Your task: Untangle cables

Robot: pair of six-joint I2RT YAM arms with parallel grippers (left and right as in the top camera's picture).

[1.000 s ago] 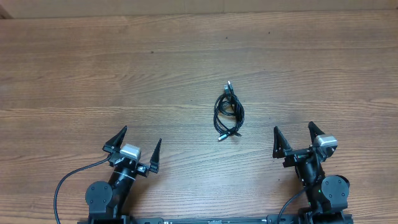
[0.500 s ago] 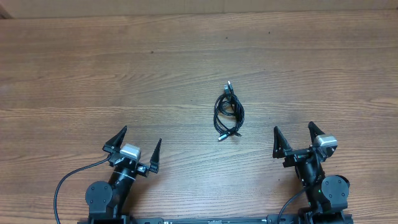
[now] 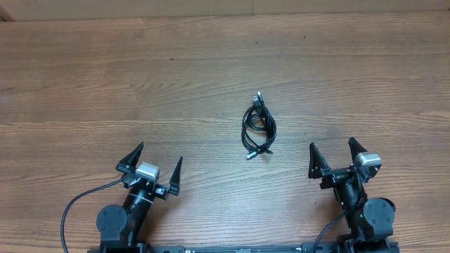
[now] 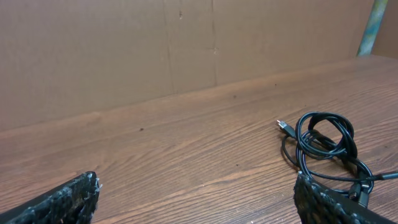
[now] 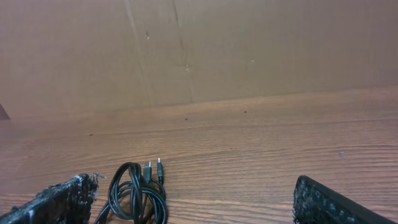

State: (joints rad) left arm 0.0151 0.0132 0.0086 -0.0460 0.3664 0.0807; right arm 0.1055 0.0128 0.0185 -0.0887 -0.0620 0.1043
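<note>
Jaws both wide, cables (image 3: 259,126) well ahead, midway between them.

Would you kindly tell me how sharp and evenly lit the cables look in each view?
Overhead: even, soft light, no glare on the table; the cables small yet sharp, barely shadowed. Left wrist: cables crisp, a slight sheen on their loops. Right wrist: cables in focus but cropped by the bottom edge.
</note>
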